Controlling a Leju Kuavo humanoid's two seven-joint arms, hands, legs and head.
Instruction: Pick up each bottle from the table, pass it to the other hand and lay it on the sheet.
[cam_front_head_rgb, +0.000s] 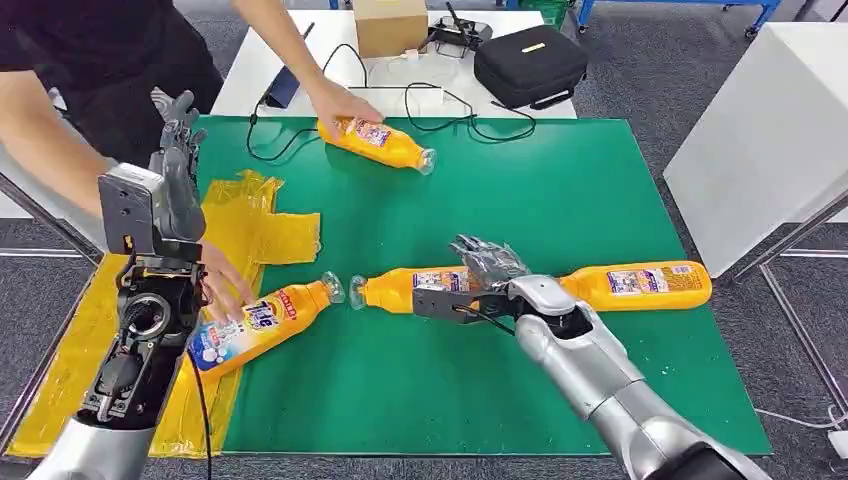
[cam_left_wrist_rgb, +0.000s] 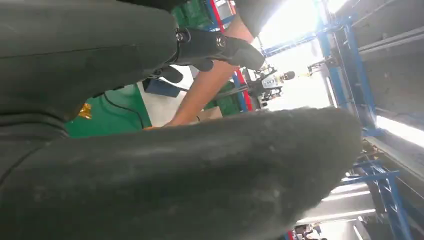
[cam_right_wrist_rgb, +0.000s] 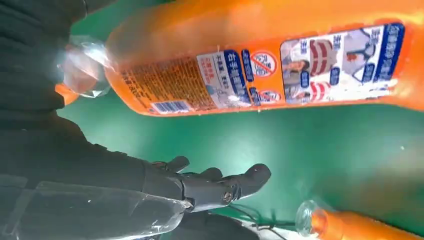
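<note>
Meanwhile, right hand (cam_front_head_rgb: 487, 265) open over an orange bottle (cam_front_head_rgb: 415, 290) on green mat (cam_front_head_rgb: 560, 200).

The right hand (cam_front_head_rgb: 487, 268) covers the middle of the bottle (cam_front_head_rgb: 420, 289) lying on the green mat (cam_front_head_rgb: 560, 200), but its fingers do not touch that bottle. The left arm hides part of the yellow sheet (cam_front_head_rgb: 240, 225) and of a person's hand (cam_front_head_rgb: 222, 282) beside the labelled bottle (cam_front_head_rgb: 262, 325). In the left wrist view, the left hand (cam_left_wrist_rgb: 175, 175) is a blurred dark mass.
</note>
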